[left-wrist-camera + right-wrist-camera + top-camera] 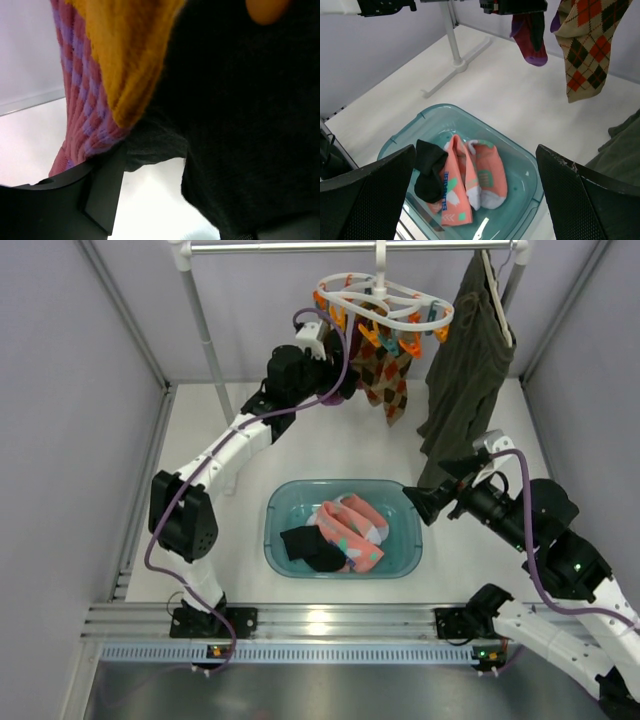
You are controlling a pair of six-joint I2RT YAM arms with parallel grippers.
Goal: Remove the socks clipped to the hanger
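The white ring hanger (385,302) with orange and teal clips hangs from the top rail. Argyle socks (388,375) are clipped to it and also show in the right wrist view (587,45). My left gripper (343,380) is raised beside them. In its wrist view the jaws stand apart, with a black sock (240,125) hanging between the fingers (100,195) and a pink-purple striped sock with an orange patch (85,115) on the left. My right gripper (420,502) is open and empty over the bin's right end.
A teal bin (285,495) at the table's middle holds pink socks (352,530) and a black sock (312,545). A dark olive garment (465,350) hangs at the right, close to my right arm. The rack's slanted pole (205,330) stands at the left.
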